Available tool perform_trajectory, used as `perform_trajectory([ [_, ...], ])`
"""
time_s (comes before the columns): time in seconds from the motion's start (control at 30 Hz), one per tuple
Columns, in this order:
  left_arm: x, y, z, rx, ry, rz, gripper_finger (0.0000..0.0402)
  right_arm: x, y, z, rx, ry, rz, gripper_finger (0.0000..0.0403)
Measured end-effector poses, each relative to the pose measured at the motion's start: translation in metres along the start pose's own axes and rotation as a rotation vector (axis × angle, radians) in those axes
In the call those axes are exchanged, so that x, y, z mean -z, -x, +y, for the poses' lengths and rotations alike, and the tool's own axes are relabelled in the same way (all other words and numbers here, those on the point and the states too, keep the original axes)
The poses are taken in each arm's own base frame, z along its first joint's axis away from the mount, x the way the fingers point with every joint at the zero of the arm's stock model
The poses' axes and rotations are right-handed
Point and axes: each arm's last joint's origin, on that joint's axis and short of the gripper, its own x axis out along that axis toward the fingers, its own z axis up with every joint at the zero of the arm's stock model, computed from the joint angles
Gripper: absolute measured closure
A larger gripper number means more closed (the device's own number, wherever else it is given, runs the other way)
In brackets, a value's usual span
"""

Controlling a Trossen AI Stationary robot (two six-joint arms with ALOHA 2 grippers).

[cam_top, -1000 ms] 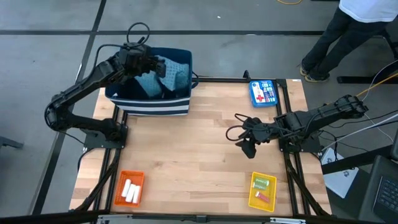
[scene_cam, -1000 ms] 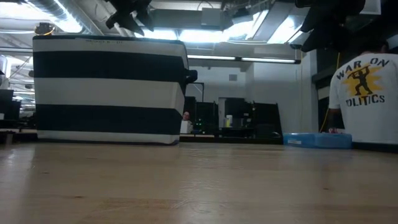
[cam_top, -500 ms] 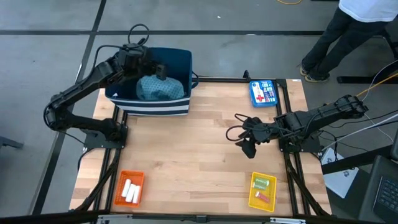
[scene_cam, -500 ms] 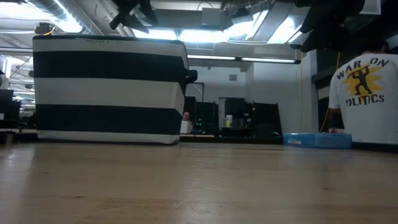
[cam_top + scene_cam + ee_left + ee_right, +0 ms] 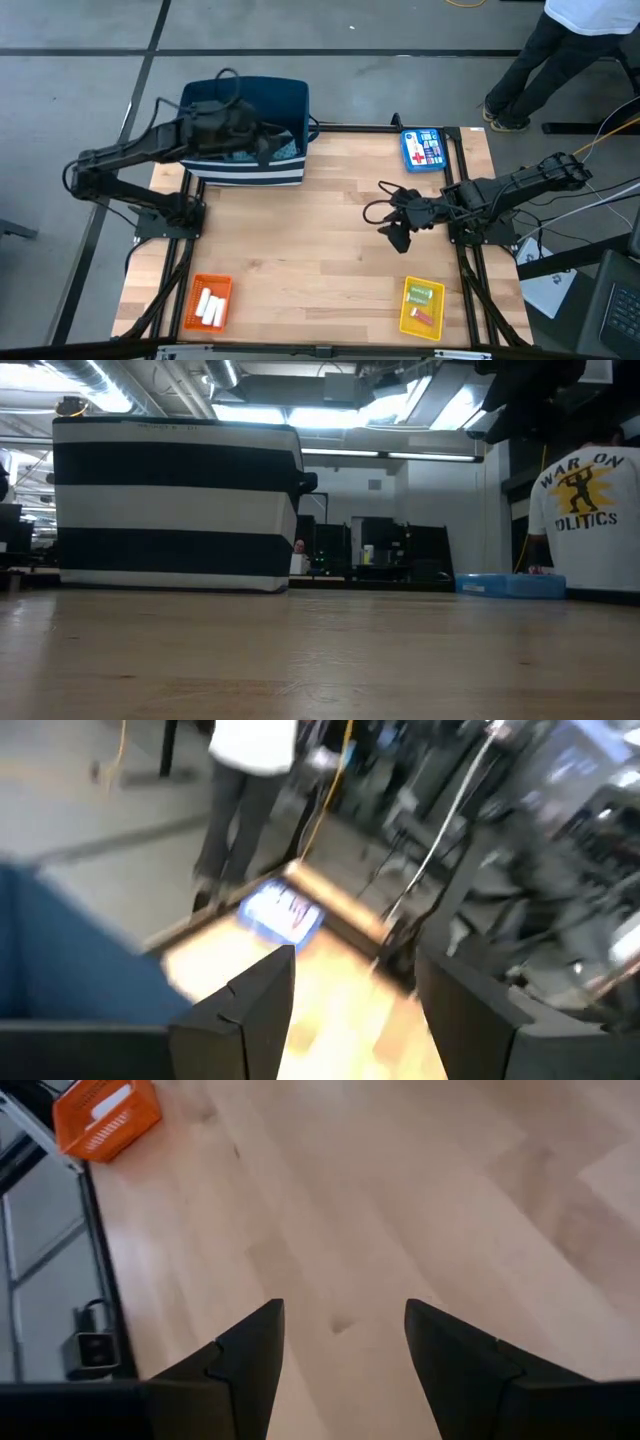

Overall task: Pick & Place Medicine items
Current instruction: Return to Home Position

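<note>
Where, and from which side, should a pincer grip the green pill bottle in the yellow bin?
At its middle, across the short width, coming straight down. The green pill bottle lies on its side in the yellow bin, whose walls would likely block a sideways approach; the pink pill bottle lies clear of it.

- Grey concrete floor, crossed by dark seams, surrounds the pale wooden plank table.
- Overhead, long bright ceiling strip lights glow among exposed ducts.
- Far back, dark workstations with screens stand in shadow.
</note>
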Motion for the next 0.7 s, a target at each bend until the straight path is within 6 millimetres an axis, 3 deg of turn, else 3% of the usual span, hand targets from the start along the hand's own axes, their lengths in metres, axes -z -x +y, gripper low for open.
perform_trajectory([
  [0.17, -0.003, 0.023, -0.020, 0.037, -0.058, -0.107, 0.0199, 0.001, 0.000, 0.001, -0.020, 0.005, 0.022, 0.0195],
  [0.3, -0.001, 0.037, -0.030, 0.069, -0.007, -0.123, 0.0199, -0.003, 0.000, 0.003, -0.025, -0.017, -0.032, 0.0195],
  [0.37, 0.001, 0.041, -0.033, 0.073, 0.024, -0.130, 0.0199, -0.008, 0.002, 0.009, -0.098, 0.053, -0.079, 0.0195],
  [0.53, 0.004, 0.047, -0.040, 0.139, 0.154, -0.095, 0.0199, -0.030, 0.022, 0.026, -0.366, 0.222, -0.308, 0.0195],
  [0.7, 0.007, 0.044, -0.043, 0.138, 0.135, -0.085, 0.0199, -0.045, 0.048, 0.025, -0.461, 0.288, -0.509, 0.0195],
])
